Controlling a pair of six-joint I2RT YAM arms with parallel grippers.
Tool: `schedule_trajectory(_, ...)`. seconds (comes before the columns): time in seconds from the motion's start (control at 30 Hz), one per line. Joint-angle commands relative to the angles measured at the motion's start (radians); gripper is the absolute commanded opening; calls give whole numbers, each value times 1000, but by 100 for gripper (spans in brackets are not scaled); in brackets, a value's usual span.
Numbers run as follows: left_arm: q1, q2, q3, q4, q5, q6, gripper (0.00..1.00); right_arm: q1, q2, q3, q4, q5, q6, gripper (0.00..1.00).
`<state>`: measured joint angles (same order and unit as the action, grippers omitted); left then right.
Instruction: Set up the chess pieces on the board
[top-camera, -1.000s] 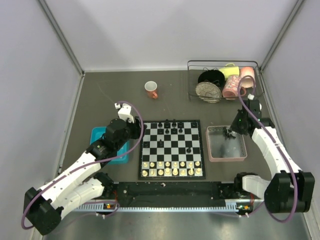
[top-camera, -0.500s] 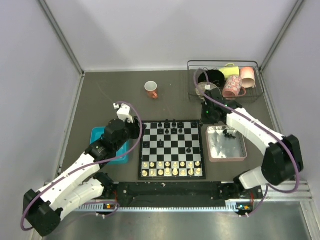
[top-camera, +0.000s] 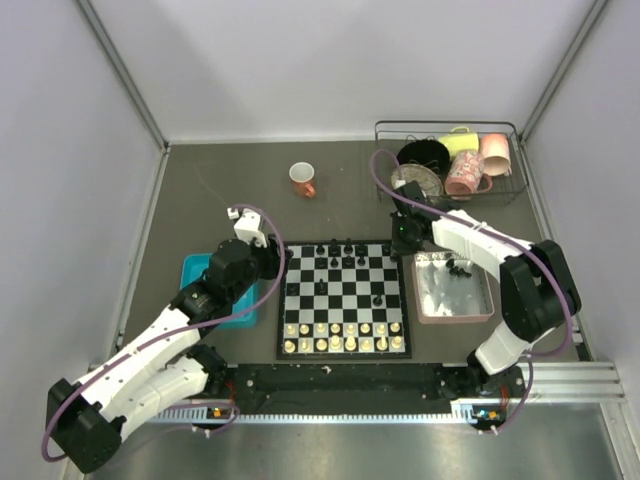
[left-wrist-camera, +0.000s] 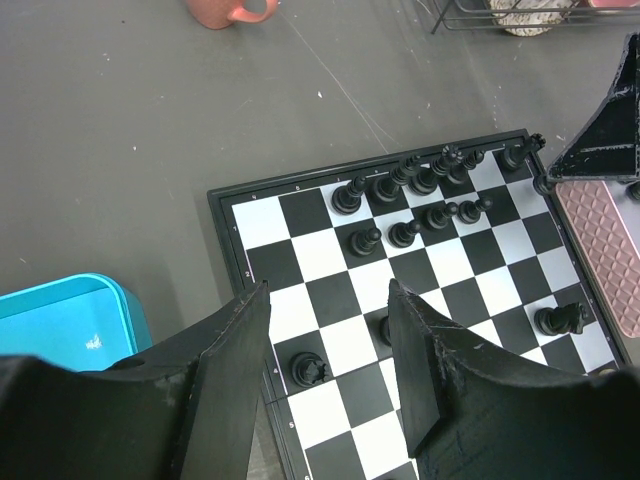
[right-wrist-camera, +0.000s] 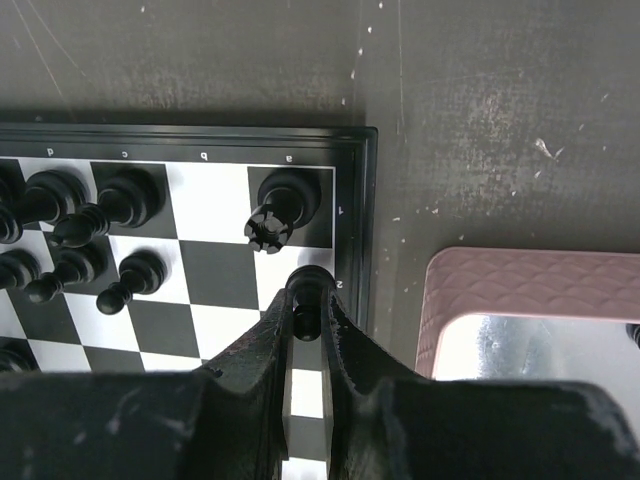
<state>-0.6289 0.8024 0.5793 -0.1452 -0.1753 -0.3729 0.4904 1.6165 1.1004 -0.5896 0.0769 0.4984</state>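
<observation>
The right arm has swung away from the pink tray (top-camera: 452, 317) and across to the far right corner of the board (top-camera: 345, 300). Its right hand (right-wrist-camera: 308, 300) is pressed together on a small black pawn (right-wrist-camera: 307, 287), pinching it by the sides. The pawn hangs over the white square in the board's rightmost column, just nearer than the black rook (right-wrist-camera: 283, 208) that stands on the corner square. Whether the pawn's base touches the board cannot be told.

The left arm has not shifted. Its left hand (left-wrist-camera: 325, 295) is spread and empty, hovering over the board's left edge beside the teal tray (top-camera: 195, 265).

Most of the black chess pieces (top-camera: 345, 247) stand in the two far rows of the board. One black piece (top-camera: 378, 299) stands alone towards the right of the middle. A few more (top-camera: 458, 268) lie in the pink tray.

The cream-white pieces (top-camera: 345, 336) fill the two near rows. An orange cup (top-camera: 302, 179) stands on the table (top-camera: 220, 180), well apart from the board.
</observation>
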Motion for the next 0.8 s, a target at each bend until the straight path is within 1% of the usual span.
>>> schedule_trajectory(0.0, 6, -12, -3, 16, 3, -4, 56, 16, 10, 46, 54, -12, -3, 0)
schedule_trajectory(0.77, 6, -20, -7, 18, 8, -4, 56, 37, 45, 44, 47, -20, -15, 0)
